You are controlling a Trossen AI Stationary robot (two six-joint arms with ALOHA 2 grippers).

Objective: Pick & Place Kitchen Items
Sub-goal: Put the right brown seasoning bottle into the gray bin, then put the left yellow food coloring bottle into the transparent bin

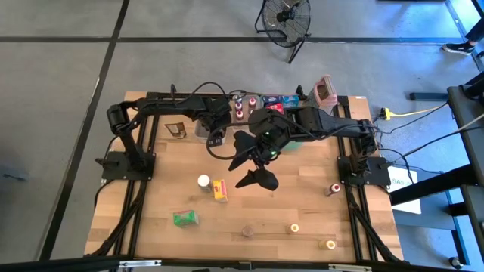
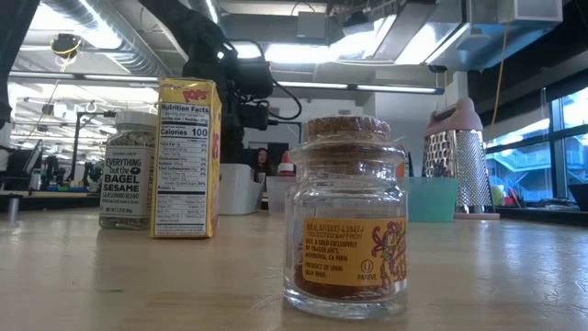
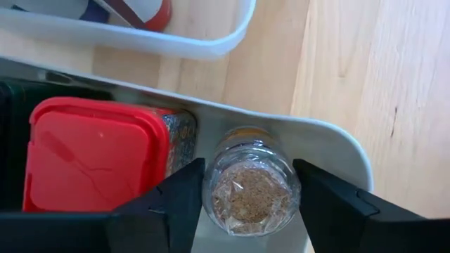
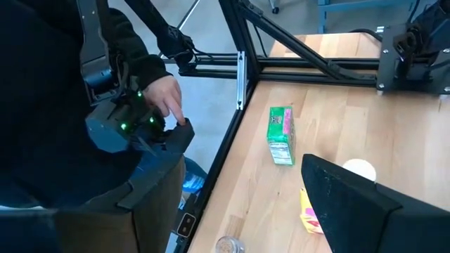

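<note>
Left gripper [image 3: 246, 204] hung over the clear tub [image 3: 330, 140]; cork-topped spice jar [image 3: 249, 193] stood upright between its spread jaws, cork toward wrist; right gripper [image 1: 253, 162] spread, empty, mid-table.

The light is bright and even, and it comes from above: in the low view the ceiling lamps [image 2: 303, 51] are overexposed to white. On the worktop [image 1: 302, 204] the arms throw only soft, short shadows. In the low view the near glass jar [image 2: 346, 221] is sharp, while the room behind it is blurred, and the windows [image 2: 556, 138] glare. In the left wrist view the white tub rim [image 3: 211, 46] is slightly soft, and the wood shines pale.
</note>
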